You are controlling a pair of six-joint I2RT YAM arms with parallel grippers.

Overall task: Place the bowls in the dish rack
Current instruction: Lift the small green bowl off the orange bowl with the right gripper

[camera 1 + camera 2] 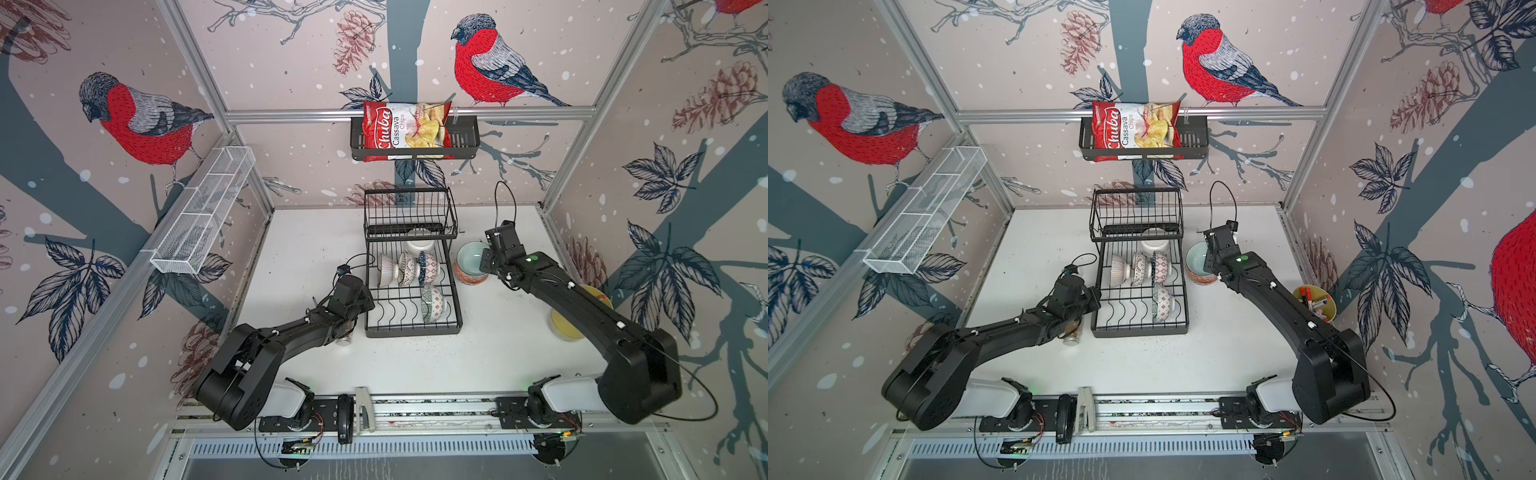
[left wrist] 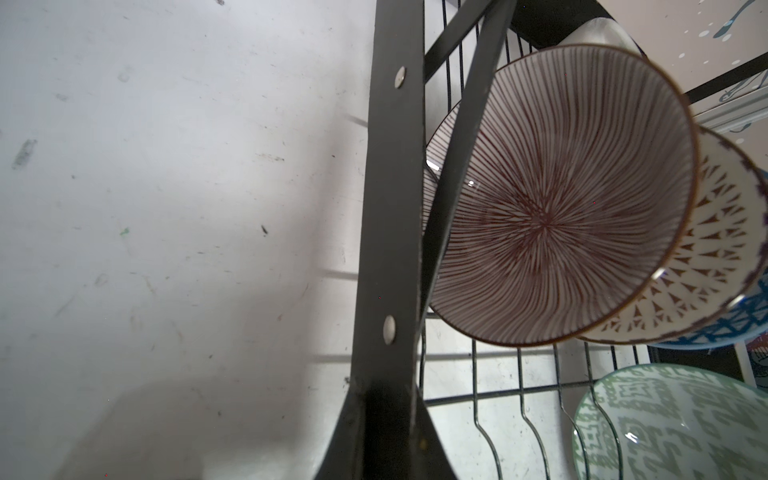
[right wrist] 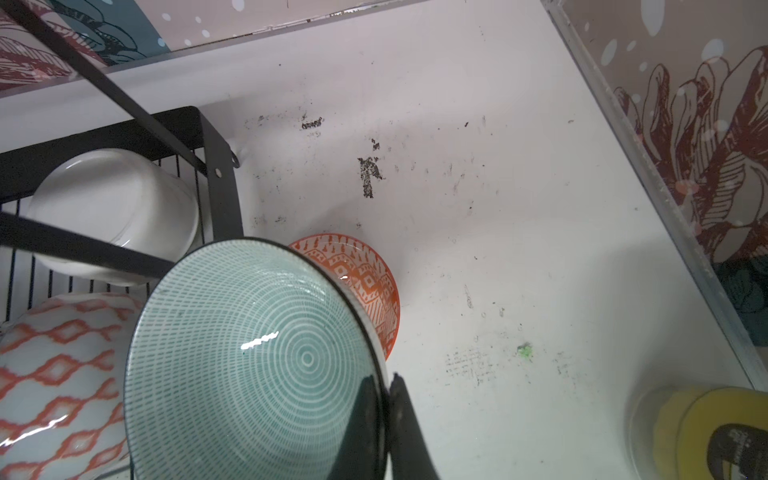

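White and scuffed, flecked with black marks, the counter (image 1: 490, 357) is boxed in by aluminium posts and three walls papered with red-breasted birds, pine cones and leaves. One black two-tier wire dish rack (image 1: 413, 332) stands at its middle, toward the back wall.

Eight small ceramic bowls are in sight. Six sit in the rack's lower tier:
- At the back, under the upper basket, is a plain white bowl (image 1: 419, 246).
- Next comes a row of three on edge: a red-striped bowl (image 1: 385, 270), a brown-triangle bowl (image 1: 407, 269) and a blue-patterned bowl (image 1: 428, 266).
- Nearer the front, a pair on edge: a grey-green patterned bowl (image 1: 424, 308) and an orange-diamond bowl (image 1: 437, 303).

Just right of the rack, an orange-red patterned bowl (image 3: 365, 274) stands upright on the counter, with a teal ringed bowl (image 3: 249, 353) tilted over it.

The right hand (image 3: 390, 380) is clamped on the teal bowl's rim, one finger inside and one outside. The left hand (image 2: 380, 395) is closed on the rack's left side bar.

One yellow pot of markers (image 1: 1316, 305) stands near the right wall. One black wall basket (image 1: 461, 137) holds one red chips bag (image 1: 399, 129). One white mesh shelf (image 1: 203, 212) hangs on the left wall.
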